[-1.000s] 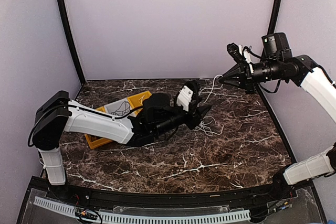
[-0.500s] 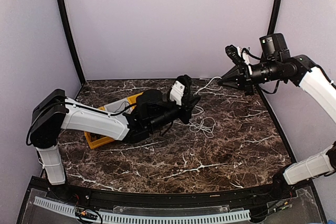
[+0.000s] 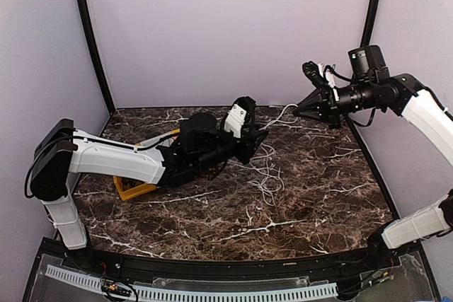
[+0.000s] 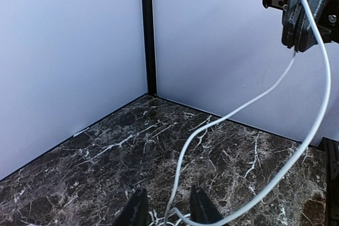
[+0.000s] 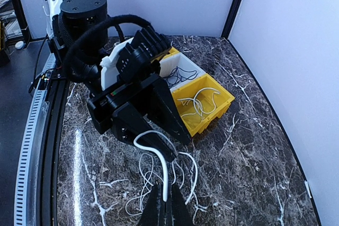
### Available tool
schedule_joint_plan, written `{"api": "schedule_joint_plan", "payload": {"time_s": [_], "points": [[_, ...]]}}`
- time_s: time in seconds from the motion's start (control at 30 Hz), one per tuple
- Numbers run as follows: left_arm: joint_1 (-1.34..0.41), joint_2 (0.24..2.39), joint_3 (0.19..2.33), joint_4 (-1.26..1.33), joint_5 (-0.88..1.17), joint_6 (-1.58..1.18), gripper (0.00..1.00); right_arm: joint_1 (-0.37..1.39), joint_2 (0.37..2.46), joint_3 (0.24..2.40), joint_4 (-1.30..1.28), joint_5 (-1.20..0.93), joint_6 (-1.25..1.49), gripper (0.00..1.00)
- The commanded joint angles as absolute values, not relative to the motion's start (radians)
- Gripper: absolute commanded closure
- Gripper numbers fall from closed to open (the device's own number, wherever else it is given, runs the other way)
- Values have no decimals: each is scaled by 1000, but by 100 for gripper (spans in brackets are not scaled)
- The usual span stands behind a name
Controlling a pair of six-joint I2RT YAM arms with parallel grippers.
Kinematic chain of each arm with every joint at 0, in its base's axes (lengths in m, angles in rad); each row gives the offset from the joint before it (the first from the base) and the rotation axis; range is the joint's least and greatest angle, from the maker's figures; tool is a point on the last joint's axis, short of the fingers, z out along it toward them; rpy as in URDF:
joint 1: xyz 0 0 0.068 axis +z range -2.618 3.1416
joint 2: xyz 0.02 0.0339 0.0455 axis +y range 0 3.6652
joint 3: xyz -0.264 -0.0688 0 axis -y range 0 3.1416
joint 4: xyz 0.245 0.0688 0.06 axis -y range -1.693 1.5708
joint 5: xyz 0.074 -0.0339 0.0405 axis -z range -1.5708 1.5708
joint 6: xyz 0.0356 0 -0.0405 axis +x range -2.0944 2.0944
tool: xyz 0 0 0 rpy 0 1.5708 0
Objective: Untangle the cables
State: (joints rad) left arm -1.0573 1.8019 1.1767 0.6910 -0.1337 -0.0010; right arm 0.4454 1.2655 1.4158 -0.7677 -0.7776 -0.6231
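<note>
Where the top view left the grip unclear, wrist views showed the right gripper (image 5: 165, 198) clamped on a thin, smooth white cable (image 5: 163, 168), the left gripper (image 4: 169, 198) narrowly parted around it.

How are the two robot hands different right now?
The right gripper hangs high above the marble table; the left gripper sits somewhat lower. The right gripper is pinched shut on a white cable; the left gripper's fingers stand apart, that cable running between them. Both are black with two fingers.
</note>
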Motion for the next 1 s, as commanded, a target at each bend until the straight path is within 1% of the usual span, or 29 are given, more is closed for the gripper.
{"api": "schedule_joint_plan", "payload": {"time_s": [0.0,0.07,0.2,0.3,0.47,0.6,0.7,0.77,0.87,0.9,0.97], "points": [[-1051,1781,1212,625,-148,6,63,458,1261,1428,-761,-790,-616,100],[-1050,1785,1214,628,-151,10,60,458,1261,1427,-761,-791,-616,100],[-1043,1803,1234,640,-119,27,61,459,1263,1427,-761,-793,-614,100],[-1031,1827,1257,647,-78,34,69,459,1268,1434,-765,-798,-614,100],[-1008,1864,1308,647,87,51,76,460,1274,1440,-763,-801,-614,100],[-1004,1875,1333,626,173,69,86,459,1279,1433,-754,-792,-609,100],[-1003,1875,1335,622,220,71,97,460,1284,1413,-726,-783,-598,100],[-1004,1873,1333,623,246,69,100,460,1293,1404,-709,-779,-592,100],[-1003,1863,1316,645,263,42,100,459,1320,1399,-680,-772,-573,99],[-1004,1859,1302,665,263,35,100,459,1331,1400,-673,-771,-568,96],[-1003,1836,1278,693,249,14,100,458,1351,1393,-639,-747,-546,76]]}}
